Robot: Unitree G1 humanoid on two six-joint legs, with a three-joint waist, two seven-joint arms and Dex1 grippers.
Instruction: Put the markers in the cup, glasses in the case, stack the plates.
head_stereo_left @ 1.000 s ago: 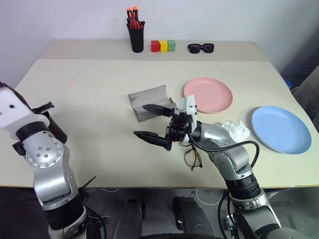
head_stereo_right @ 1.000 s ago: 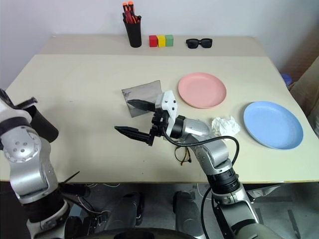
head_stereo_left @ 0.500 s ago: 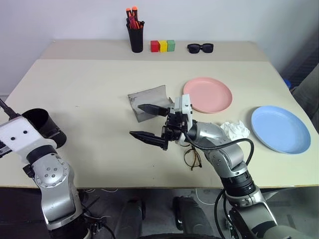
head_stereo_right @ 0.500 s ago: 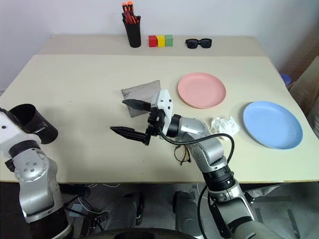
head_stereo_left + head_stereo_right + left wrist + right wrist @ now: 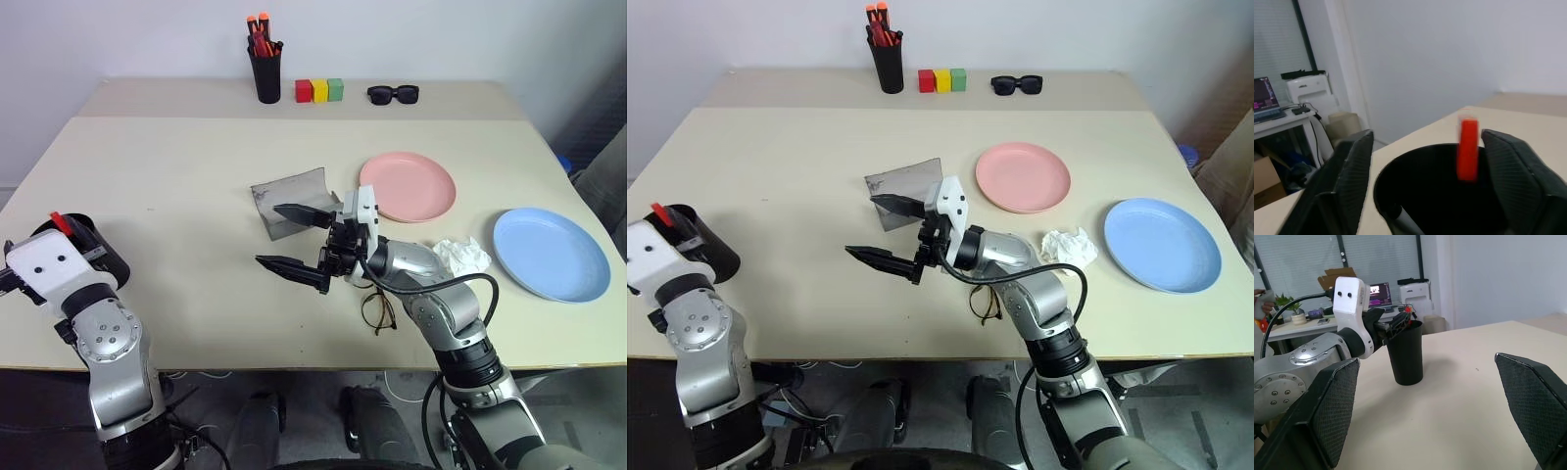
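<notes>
Hovering over the black cup (image 5: pixel 1440 196), our left gripper (image 5: pixel 1425 171) has its fingers spread and the red-orange marker (image 5: pixel 1468 149) stands upright between them, its lower end already inside the mouth. Our right gripper (image 5: pixel 299 240), fingers wide apart and empty, hangs beside the grey case (image 5: pixel 289 201), with the wire-framed glasses (image 5: pixel 379 311) lying just under its forearm, nearer that arm

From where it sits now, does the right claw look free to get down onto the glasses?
Probably yes. The right claw hangs open above the table, and the glasses lie uncovered near the front edge, under that arm's forearm. Nothing lies on them; the crumpled tissue is apart. The arm would need to pull back toward the robot first.
</notes>
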